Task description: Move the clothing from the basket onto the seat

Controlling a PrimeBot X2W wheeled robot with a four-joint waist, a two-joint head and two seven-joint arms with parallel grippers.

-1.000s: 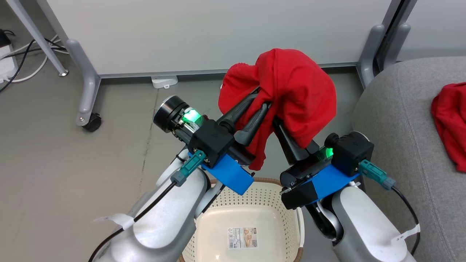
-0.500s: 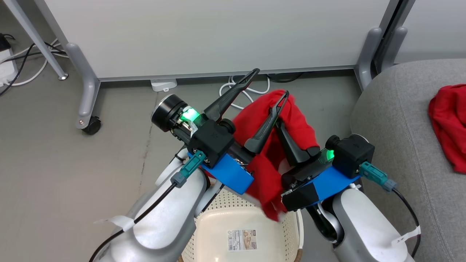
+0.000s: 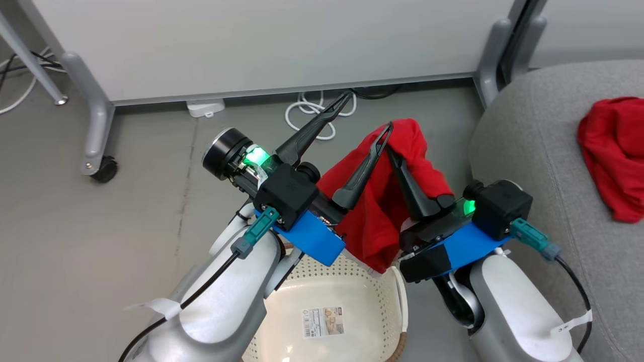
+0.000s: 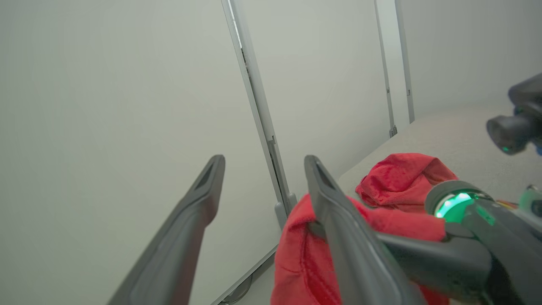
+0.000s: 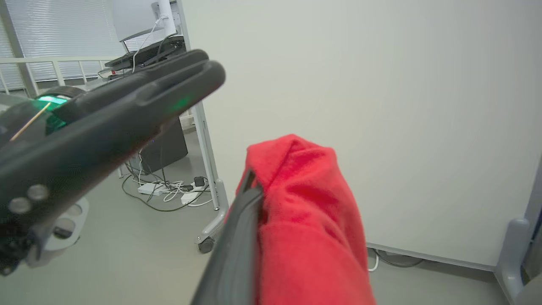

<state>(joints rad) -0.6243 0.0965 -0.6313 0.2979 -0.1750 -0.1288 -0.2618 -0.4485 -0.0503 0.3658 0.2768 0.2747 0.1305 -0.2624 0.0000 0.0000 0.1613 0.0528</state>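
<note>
The seat has bare fabric along its left edge and rounded corner; a red garment occupies the surface further in. A partition post stands just off the seat's far-left corner, narrowing approach there. The left gripper, fingers spread, lies tight against the hanging garment, leaving no gap between the arms; open floor lies to their left.

Down in front, the basket sits between the two forearms. Over its far rim hangs one garment, draped on the right gripper. The left gripper is just to the left, one finger crossing before the cloth. Off to the right is the seat, the second garment lying on it. Behind it all runs a partition, with a coiled cable on the floor at its foot.
</note>
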